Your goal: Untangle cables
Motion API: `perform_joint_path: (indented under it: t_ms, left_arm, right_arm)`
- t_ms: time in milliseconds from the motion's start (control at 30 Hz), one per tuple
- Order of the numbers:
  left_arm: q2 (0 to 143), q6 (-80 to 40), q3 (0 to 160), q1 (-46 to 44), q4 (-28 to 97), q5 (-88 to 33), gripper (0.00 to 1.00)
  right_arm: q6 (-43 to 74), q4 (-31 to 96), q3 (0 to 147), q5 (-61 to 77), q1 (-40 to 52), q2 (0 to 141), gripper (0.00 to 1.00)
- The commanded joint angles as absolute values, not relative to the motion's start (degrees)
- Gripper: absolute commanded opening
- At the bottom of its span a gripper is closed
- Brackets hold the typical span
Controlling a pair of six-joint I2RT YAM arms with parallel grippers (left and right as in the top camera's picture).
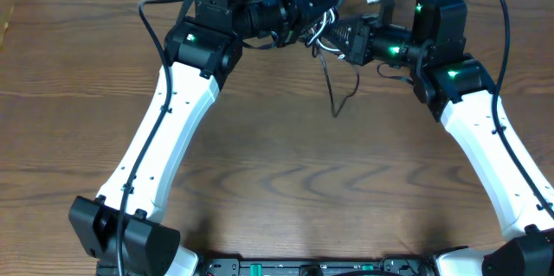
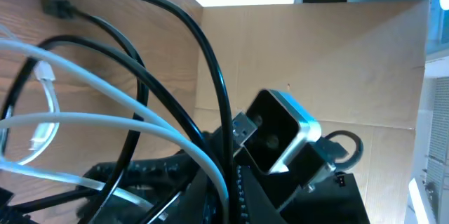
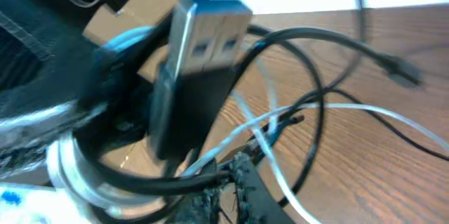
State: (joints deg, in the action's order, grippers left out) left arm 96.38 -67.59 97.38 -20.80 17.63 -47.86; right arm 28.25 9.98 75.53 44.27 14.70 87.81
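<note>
The cables (image 1: 326, 41), one thin black and one thin white, hang in a tangled bundle between my two grippers at the back middle of the table. A black strand (image 1: 336, 94) trails down to the wood. My left gripper (image 1: 310, 18) is shut on the bundle from the left; its wrist view shows black and white loops (image 2: 133, 104) crossing over its fingers (image 2: 224, 199). My right gripper (image 1: 339, 41) is shut on the bundle from the right; a black cord (image 3: 189, 178) lies clamped at its fingers (image 3: 242, 182). A silver USB plug (image 3: 207, 31) stands close before its camera.
The wooden table (image 1: 277, 181) stretches toward the front. A cardboard box wall (image 2: 316, 55) stands at the left edge. Thick black arm wires (image 1: 495, 3) arc over both arms. The right wrist camera (image 2: 280, 131) sits close to the left gripper.
</note>
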Motion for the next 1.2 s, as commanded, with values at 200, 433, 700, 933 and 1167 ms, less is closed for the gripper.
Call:
perform_joint_path:
  t_ms: [200, 433, 700, 933, 1167]
  left_arm:
    - [96.44, -51.88, 97.95, -21.74, 21.21, -49.58, 0.07]
    - [96.44, -34.37, 97.71, -21.74, 41.43, -36.47, 0.09]
    - [96.77, -39.83, 97.30, -21.69, 45.91, -33.34, 0.08]
    - [97.93, -51.20, 97.30, -21.67, 46.06, -33.74, 0.08]
    - [98.37, -65.36, 97.30, -21.69, 46.28, -34.04, 0.08]
  right_arm:
    - [30.87, 24.56, 76.09, 24.03, 14.74, 87.66, 0.01]
    - [30.70, 35.44, 76.09, 19.66, 14.63, 87.44, 0.01]
    - [16.16, 35.40, 76.09, 42.87, 14.68, 87.44, 0.32]
    - [11.64, 35.55, 76.07, 48.93, 16.03, 87.55, 0.40]
    - [14.37, 34.94, 76.07, 41.93, 19.62, 89.41, 0.40]
